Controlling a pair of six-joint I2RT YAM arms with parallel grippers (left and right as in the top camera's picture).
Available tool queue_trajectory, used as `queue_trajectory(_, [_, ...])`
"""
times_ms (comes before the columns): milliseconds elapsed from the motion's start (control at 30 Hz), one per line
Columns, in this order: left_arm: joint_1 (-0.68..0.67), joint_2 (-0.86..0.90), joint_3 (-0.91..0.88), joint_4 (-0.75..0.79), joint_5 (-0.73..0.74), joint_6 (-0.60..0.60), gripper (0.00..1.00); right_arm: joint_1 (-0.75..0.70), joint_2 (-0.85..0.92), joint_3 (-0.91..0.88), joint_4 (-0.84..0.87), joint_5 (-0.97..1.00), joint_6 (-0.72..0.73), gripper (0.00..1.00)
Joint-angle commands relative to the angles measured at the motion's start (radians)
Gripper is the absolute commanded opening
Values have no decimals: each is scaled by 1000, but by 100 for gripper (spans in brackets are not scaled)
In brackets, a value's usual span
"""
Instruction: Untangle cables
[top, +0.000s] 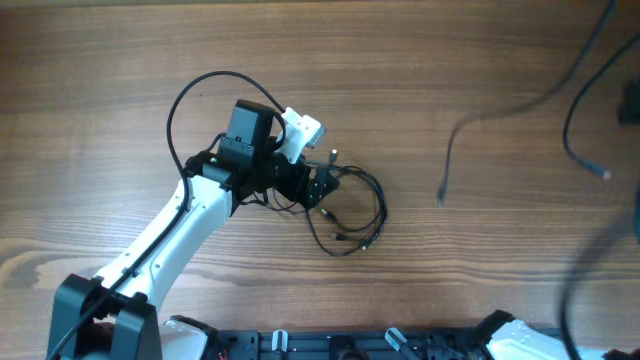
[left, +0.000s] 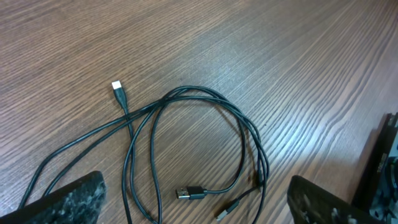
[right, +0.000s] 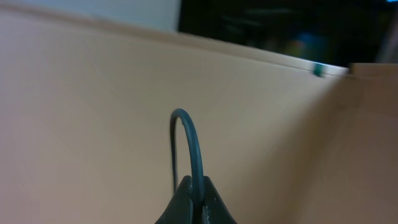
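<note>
The left gripper (left: 194, 186) is wide open and holds nothing. The cables (left: 245, 124) lie flat on the table (left: 280, 50), between its fingers and just in front. Their loop stretches away from it, and the white plug (left: 116, 86) points away too. It should grab only one strand, near a plug, and pull slowly. The right gripper (right: 193, 202) pinches a cable (right: 195, 149), which arches up above its fingers.

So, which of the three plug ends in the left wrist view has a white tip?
The plug end at upper left, outside the loop; the other two, near the bottom edge, show no white.
</note>
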Motion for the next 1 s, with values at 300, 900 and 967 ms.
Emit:
queue_trajectory(300, [-96,3,1,-63,13,-6,96,-653,256,-8,-8,-212,183,4])
queue_trajectory(900, [-215,3,1,-174,13,-6,96,-1402,628,-40,7,-833,595,4])
queue_trajectory(967, [-216,3,1,-174,13,-6,96,-1444,647,-53,10,-859,601,4])
